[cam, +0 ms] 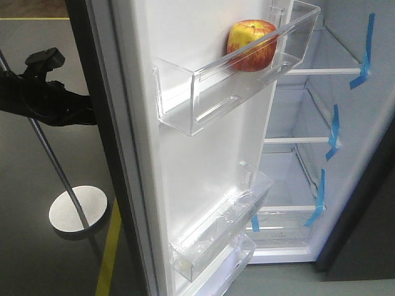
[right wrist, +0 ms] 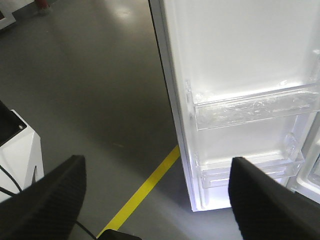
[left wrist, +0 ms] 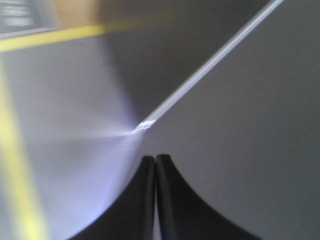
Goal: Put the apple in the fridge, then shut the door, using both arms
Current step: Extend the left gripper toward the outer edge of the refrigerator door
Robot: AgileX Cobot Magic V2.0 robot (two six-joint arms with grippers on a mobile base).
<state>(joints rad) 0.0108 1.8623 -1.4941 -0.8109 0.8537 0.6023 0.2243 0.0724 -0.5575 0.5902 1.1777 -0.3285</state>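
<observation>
Exterior front-facing view: the apple (cam: pixel 251 44) sits in the open door (cam: pixel 185 185)'s top bin (cam: pixel 203 105). Grey floor (right wrist: pixel 90 75) with a yellow line (right wrist: pixel 145 192) spreads past the door edge. The left pincer (left wrist: pixel 155 165) is clenched, the right pincer (right wrist: pixel 157 167) released.

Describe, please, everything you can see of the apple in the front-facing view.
The apple is round and red with yellow patches. Its skin is smooth and slightly glossy, and it looks whole. It rests in the top clear plastic bin on the white inner face of the open door, at the bin's end nearest the fridge interior. Its upper part rises above the bin's rim, and its lower part shows through the clear front wall. Only the bin appears to touch it.
</observation>
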